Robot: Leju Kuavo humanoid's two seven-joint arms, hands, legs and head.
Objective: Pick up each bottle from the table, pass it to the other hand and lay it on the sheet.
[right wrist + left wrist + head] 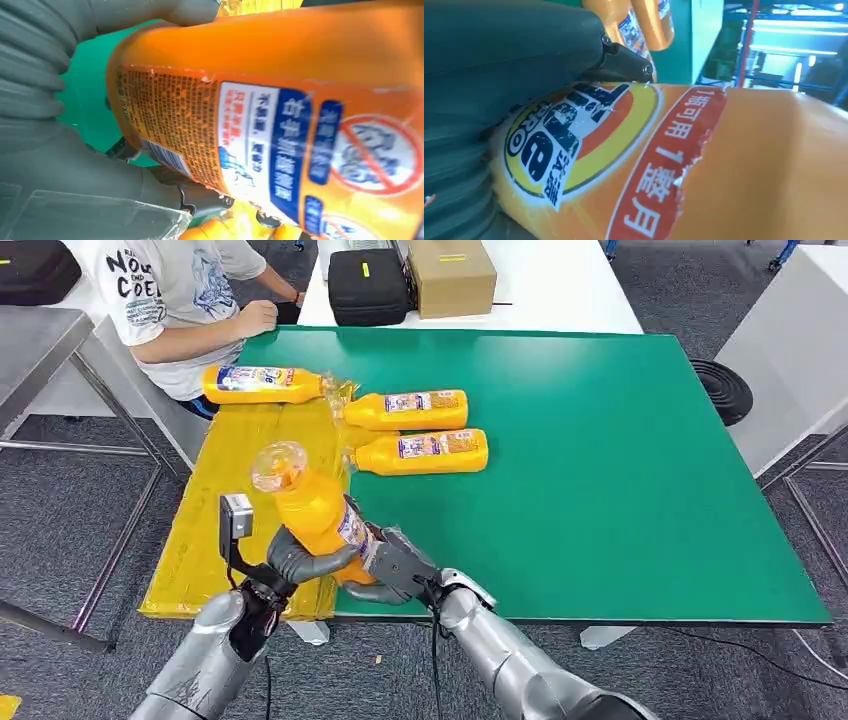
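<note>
— Above the table's near edge, close to its near-left corner, what is being held?

— An orange bottle [312, 508], tilted, its clear cap end pointing up and away toward the far-left; its base sits low, between the two hands; it hangs over the seam where the yellow sheet [230, 510] meets the green table [620, 470].

— Which hand has it?

— Both touch it; the left hand [300, 558] curls its fingers around the lower body from the left side, and the right hand [395, 565] wraps the base from the right; each is closed on the bottle, the two hands almost meeting beneath it.

— What do the wrist cameras add?

— In the left wrist view the bottle's label [574, 135] lies pressed against the grey thumb [514, 50]; in the right wrist view the printed back label [240, 135] runs just beside the ribbed cover [35, 75], a dark finger [200, 197] under the bottle.

— And the other bottles?

— Three lie on their sides toward the far-left part of the table; one [262, 384] rests on the sheet near its far edge; the second [408, 410] and third [425, 452] lie on the green surface with their caps at the sheet's right edge, parallel, one just behind the other.

— Anyone nearby?

— A person in a white printed shirt [165, 290] sits at the far-left corner, a fist [255, 318] resting at the table's far edge; beyond, a black case [365, 285] and a cardboard box [450, 275] stand on a white table [560, 285].
</note>
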